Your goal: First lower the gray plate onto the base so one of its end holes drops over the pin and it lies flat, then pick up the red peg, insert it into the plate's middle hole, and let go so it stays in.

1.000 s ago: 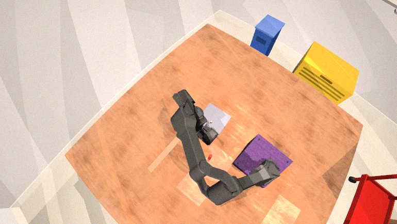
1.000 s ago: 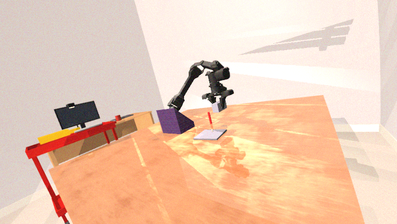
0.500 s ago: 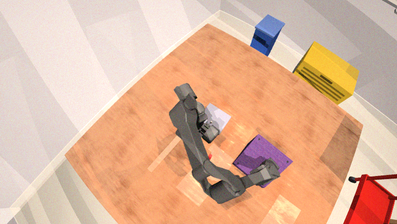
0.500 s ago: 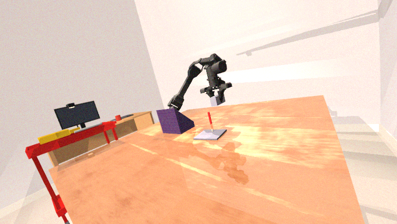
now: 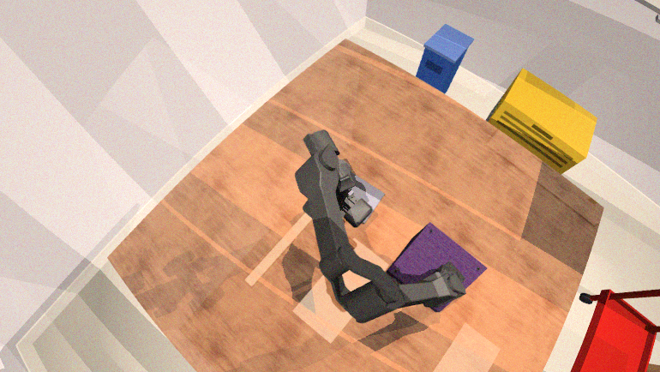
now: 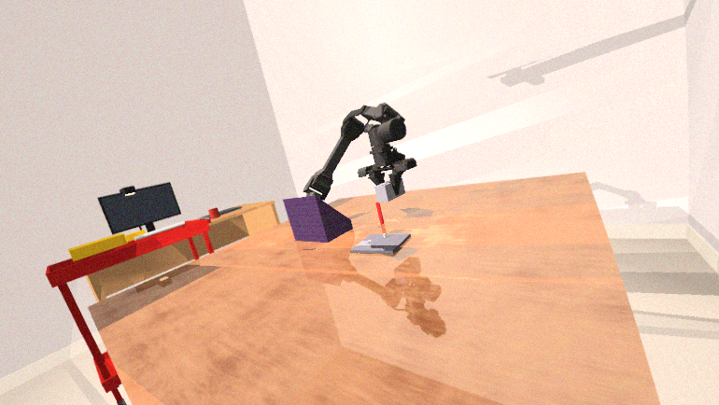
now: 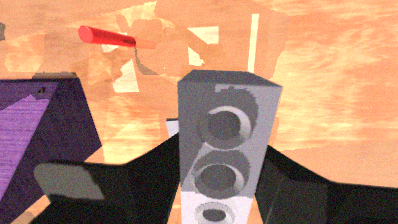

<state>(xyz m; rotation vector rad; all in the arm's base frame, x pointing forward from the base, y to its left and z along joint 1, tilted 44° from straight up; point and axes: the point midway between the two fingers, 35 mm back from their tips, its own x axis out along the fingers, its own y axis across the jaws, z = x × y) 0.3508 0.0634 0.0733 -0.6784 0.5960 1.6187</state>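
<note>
My gripper (image 5: 351, 195) (image 6: 388, 188) (image 7: 215, 134) is shut on the gray plate (image 6: 384, 193) (image 7: 270, 102), with one finger on each side. The plate's row of holes faces the wrist camera. In the exterior view the plate hangs well above the base (image 6: 361, 247) (image 5: 375, 194), with air between them. A small pale pin (image 6: 384, 235) shows on the base. The red peg (image 6: 380, 215) (image 7: 109, 38) stands upright apart from the gripper, and shows past the plate at upper left in the wrist view. In the top view the peg is not visible and the arm hides most of the plate.
A purple wedge-shaped block (image 5: 443, 249) (image 6: 312, 221) (image 7: 80, 117) stands beside the arm's foot, to the left of the base in the exterior view. A blue bin (image 5: 441, 60), a yellow box (image 5: 547, 120) and a red cart (image 5: 609, 341) (image 6: 131, 246) stand beyond the table's edges.
</note>
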